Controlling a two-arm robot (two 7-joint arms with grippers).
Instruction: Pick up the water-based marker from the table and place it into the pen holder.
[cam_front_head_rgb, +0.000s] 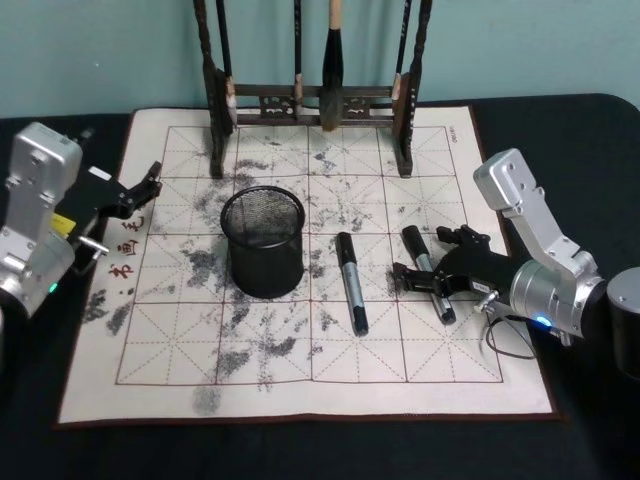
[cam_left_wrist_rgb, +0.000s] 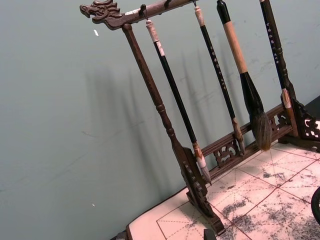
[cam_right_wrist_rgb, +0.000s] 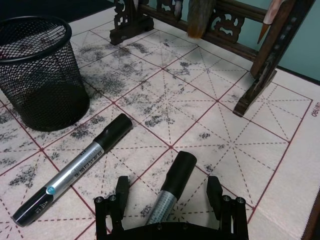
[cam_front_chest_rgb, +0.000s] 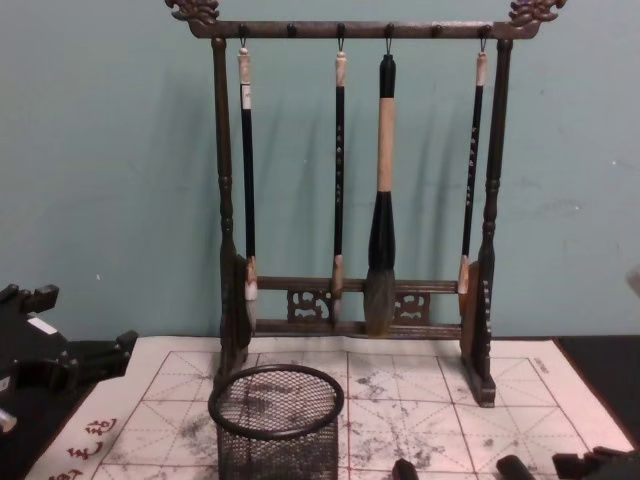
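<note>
**A:** Head view first; where do you stand?

**B:** My right claw (cam_front_head_rgb: 430, 262) sits low over the mat (cam_front_head_rgb: 100, 390), spread open; the marker (cam_front_head_rgb: 428, 275) lies between its fingers, not yet gripped. A second marker (cam_front_head_rgb: 350, 283) lies near it, on the side toward the pen holder (cam_front_head_rgb: 263, 243); the holder stands upright on my left of both, in front of the brush rack (cam_front_head_rgb: 310, 100). My left claw (cam_front_head_rgb: 135, 195) is parked at the mat's left edge; I judge that leaves the right arm room.

**A:** The left wrist?

**B:** It faces the rack and its hanging brushes (cam_left_wrist_rgb: 247, 75); of the job, only a sliver of the holder's rim there, which suits an idle arm.

**A:** The right wrist?

**B:** My fingers (cam_right_wrist_rgb: 121, 192) flank the marker's barrel, the black cap pointing away from me; I see a gap on each side, so no contact yet. I line up along the barrel so that closing pinches across its narrow width; a round barrel may roll if one finger arrives first. The holder is well apart, beyond the second marker.

**A:** The chest?

**B:** The holder stands low in the middle, mouth open upward; the rack rises behind it; the left claw rests at the left edge. I reckon the marker must be lifted above that rim and tipped upright to drop in.
</note>
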